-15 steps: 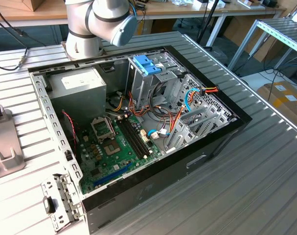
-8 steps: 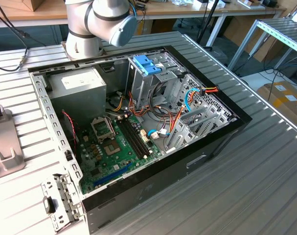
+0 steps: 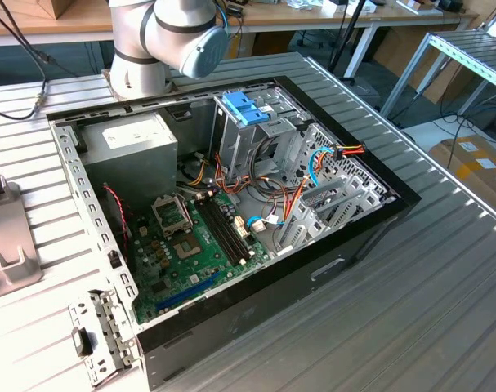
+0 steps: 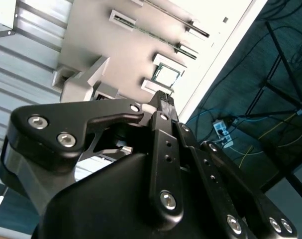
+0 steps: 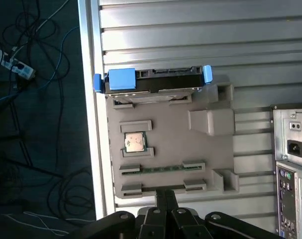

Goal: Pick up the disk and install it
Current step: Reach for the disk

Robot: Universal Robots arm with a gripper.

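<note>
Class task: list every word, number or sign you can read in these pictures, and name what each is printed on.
No text is readable.
White label on the power supply box: too small.
Labels on the cardboard box: too small.
Markings on the chip: blurred.
Nothing legible on the disk.

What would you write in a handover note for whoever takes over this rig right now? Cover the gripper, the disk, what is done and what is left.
Gripper: shut and empty in both wrist views.
Disk: sits at one end of the grey holder plate on the table, blue pieces on its sides. The gripper is at the plate's opposite end, apart from the disk.
Computer case: open in the exterior view, with its drive cage showing light-blue handles.
Done: nothing that shows.
Left: pick-up and install.
</note>
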